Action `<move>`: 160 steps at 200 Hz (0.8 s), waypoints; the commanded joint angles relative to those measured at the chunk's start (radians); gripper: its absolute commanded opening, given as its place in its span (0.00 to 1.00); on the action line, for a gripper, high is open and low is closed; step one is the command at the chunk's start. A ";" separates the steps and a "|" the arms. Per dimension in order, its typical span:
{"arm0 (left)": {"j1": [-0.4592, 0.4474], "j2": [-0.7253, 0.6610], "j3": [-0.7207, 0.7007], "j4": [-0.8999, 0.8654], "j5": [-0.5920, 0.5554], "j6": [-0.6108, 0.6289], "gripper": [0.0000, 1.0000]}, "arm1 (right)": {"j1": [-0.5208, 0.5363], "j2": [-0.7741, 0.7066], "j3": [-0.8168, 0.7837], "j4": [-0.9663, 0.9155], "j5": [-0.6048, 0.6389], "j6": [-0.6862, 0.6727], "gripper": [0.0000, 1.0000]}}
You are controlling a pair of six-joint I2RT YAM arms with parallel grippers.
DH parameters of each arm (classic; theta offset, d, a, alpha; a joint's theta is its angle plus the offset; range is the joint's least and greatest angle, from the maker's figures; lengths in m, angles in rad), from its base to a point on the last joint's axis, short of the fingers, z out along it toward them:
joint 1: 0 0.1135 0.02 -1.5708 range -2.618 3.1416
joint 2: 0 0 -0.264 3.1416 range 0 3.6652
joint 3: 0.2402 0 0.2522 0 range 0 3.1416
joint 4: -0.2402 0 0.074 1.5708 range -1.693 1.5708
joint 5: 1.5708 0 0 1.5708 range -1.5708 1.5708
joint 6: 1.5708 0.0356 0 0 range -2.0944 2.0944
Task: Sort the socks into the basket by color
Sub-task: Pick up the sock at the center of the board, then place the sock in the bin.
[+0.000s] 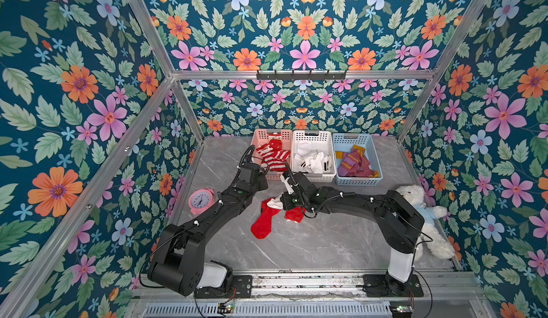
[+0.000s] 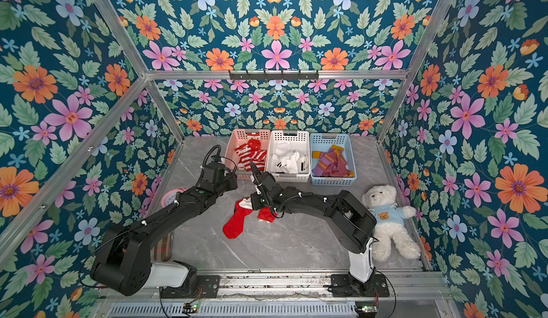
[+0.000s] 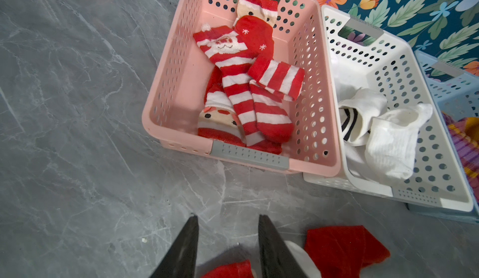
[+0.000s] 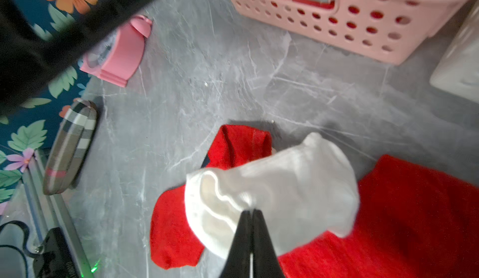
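Observation:
A white sock (image 4: 285, 186) hangs bunched from my right gripper (image 4: 251, 212), which is shut on its edge just above the table. Beneath it lie a long red sock (image 1: 262, 223) and a second red sock (image 1: 295, 214). My left gripper (image 3: 228, 215) is open with nothing between its fingers, above the table in front of the pink basket (image 3: 160, 95). That basket holds red-and-white striped socks (image 3: 241, 87). The white basket (image 1: 314, 178) beside it holds white socks (image 1: 311, 159). The blue basket (image 1: 358, 181) holds maroon-and-mustard socks (image 1: 354, 163).
A pink alarm clock (image 1: 201, 200) stands at the table's left edge beside my left arm. A plaid oblong case (image 4: 70, 147) lies nearer the front on the left. A white plush bear (image 2: 385, 221) sits against the right wall. The three baskets line the back wall.

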 commanded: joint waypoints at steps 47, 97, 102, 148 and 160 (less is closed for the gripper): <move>0.000 -0.027 -0.015 -0.002 0.003 -0.009 0.42 | -0.103 -0.116 0.054 -0.069 -0.002 -0.068 0.04; -0.001 -0.018 -0.023 0.001 0.018 -0.019 0.42 | -0.199 -0.139 0.147 -0.127 0.015 -0.148 0.04; -0.001 -0.016 -0.023 0.001 0.022 -0.018 0.42 | -0.209 -0.137 0.159 -0.132 0.018 -0.155 0.05; -0.003 -0.015 -0.026 0.004 0.028 -0.025 0.42 | -0.298 -0.093 0.265 -0.158 0.019 -0.203 0.05; -0.004 -0.017 -0.028 0.006 0.030 -0.027 0.42 | -0.322 -0.072 0.299 -0.162 0.016 -0.212 0.05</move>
